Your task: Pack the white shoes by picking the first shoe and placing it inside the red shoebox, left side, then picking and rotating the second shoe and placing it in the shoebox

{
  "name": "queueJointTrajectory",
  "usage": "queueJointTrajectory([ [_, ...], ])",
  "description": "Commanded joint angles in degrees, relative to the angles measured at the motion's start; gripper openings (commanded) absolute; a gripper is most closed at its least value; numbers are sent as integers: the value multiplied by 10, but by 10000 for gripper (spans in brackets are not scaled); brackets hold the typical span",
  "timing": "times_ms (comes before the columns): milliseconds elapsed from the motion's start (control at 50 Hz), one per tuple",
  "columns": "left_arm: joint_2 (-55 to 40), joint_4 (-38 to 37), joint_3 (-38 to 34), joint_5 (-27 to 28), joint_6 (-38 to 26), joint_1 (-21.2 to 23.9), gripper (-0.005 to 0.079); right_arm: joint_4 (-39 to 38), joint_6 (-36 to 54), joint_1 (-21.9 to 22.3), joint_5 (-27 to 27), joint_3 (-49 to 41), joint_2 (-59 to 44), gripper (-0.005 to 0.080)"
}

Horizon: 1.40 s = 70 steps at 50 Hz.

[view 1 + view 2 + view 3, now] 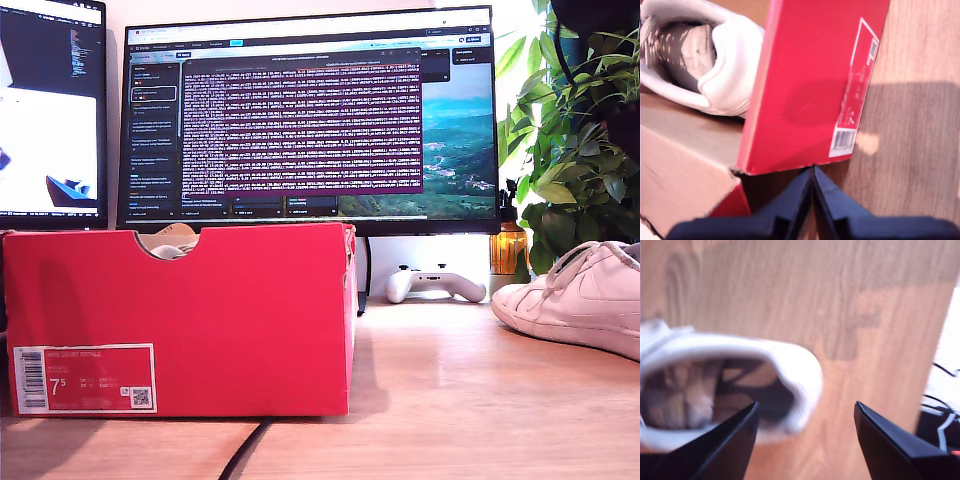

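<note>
The red shoebox (180, 320) stands on the wooden desk at the exterior view's left, its label (85, 378) facing the camera. One white shoe (720, 65) lies inside the shoebox (810, 85), and a bit of it (168, 243) shows through the rim notch. My first gripper (812, 171) is shut with nothing in it, just outside the box's labelled wall. The other white shoe (580, 295) rests on the desk at the exterior view's right. My second gripper (806, 407) hangs open above that shoe's heel opening (725, 390), which looks blurred. Part of my second arm appears at the exterior view's top right.
A white game controller (435, 283) lies behind, under the big monitor (310, 120). A second monitor (50, 110) stands at the exterior view's far left, a plant (575, 130) at its right. A black cable (245, 455) runs along the desk by the box.
</note>
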<state>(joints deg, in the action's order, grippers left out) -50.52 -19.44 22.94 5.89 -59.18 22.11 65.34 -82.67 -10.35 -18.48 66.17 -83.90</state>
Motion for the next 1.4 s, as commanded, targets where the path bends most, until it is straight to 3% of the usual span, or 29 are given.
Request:
queueJointTrajectory([
  [0, -5, 2, -2, 1, -2, 2, -19, -19, 2, 9, 7, -33, -2, 546],
  [220, -5, 2, -2, 1, -2, 2, -19, -114, 2, 31, 45, -115, -2, 545],
  [380, -5, 2, -2, 1, -2, 2, -19, -187, 0, 38, 61, -170, -2, 491],
  [440, -5, 2, -2, 1, -2, 2, -19, -210, -2, 38, 61, -185, -2, 426],
  [480, -5, 2, -2, 1, -2, 2, -19, -224, -7, 41, 61, -194, -2, 334],
  [580, -5, 2, -2, 1, -2, 2, -19, -226, -31, 45, 62, -202, -2, -35],
  [620, -5, 2, -2, 1, -2, 2, -19, -224, -31, 45, 61, -202, -2, 11],
  [780, -5, 2, -2, 1, -2, 2, -19, -226, -7, 53, 61, -194, -1, -13],
  [940, -5, 2, -2, 1, -2, 2, -19, -228, 132, 53, 59, -160, 9, -13],
  [1060, -5, 2, -2, 1, -2, 2, -19, -229, 290, 53, 62, -123, 17, -13],
  [1160, -5, 2, -2, 1, -2, 2, -19, -228, 460, 53, 101, -86, 18, -13],
  [1380, -5, 2, -2, 1, -2, 2, -19, -223, 669, 52, 176, -4, 18, -13],
])
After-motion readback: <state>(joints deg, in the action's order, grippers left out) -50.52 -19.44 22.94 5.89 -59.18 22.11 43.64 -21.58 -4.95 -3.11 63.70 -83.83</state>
